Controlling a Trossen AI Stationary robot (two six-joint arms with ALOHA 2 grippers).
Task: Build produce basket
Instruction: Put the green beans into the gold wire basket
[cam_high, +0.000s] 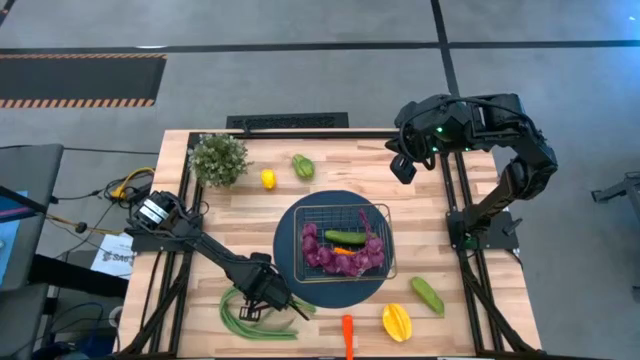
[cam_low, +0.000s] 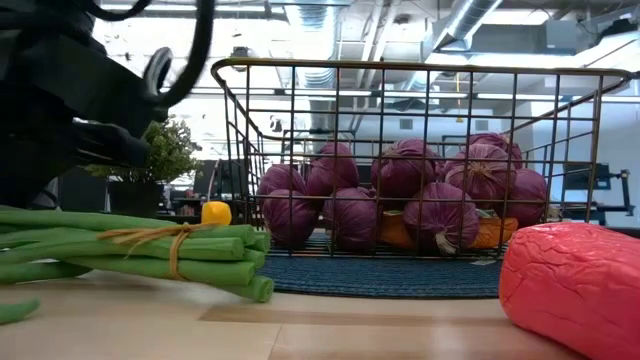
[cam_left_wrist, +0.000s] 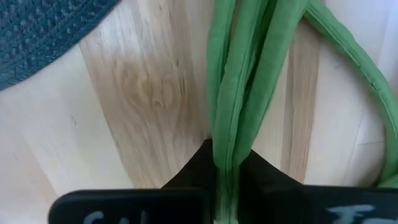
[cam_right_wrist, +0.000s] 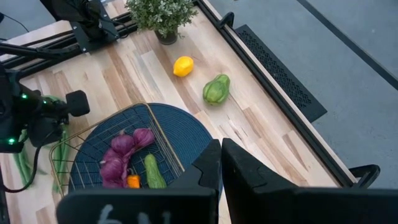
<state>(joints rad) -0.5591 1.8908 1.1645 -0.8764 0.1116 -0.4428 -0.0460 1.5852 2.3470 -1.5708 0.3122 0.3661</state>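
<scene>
The green beans (cam_high: 248, 316) are a tied bundle of long pods near the table's near-left edge, seen close in the low view (cam_low: 140, 252) with a straw tie. My left gripper (cam_high: 270, 297) is down on them, shut on the pods (cam_left_wrist: 227, 152). The wire basket (cam_high: 383, 262) stands on the round blue mat (cam_high: 330, 200) and holds red onions (cam_high: 318, 248), a dark cucumber (cam_high: 345, 237) and a carrot piece. My right gripper (cam_high: 403, 168) hangs raised over the far right of the table, shut (cam_right_wrist: 221, 149). My left gripper pinches two of the bean pods (cam_left_wrist: 231, 134) between its two fingers (cam_left_wrist: 194, 168), coming from above and pointing down, with the fingers across the pods. The bundle still lies along the table (cam_low: 230, 268), its pods running on past the fingertips.
A yellow pepper (cam_high: 396, 321), a green vegetable (cam_high: 427, 295) and an orange carrot (cam_high: 347, 330) lie near the table's near edge. A green pepper (cam_high: 302, 166), a small yellow fruit (cam_high: 268, 179) and the potted plant (cam_high: 218, 158) are toward the far edge.
</scene>
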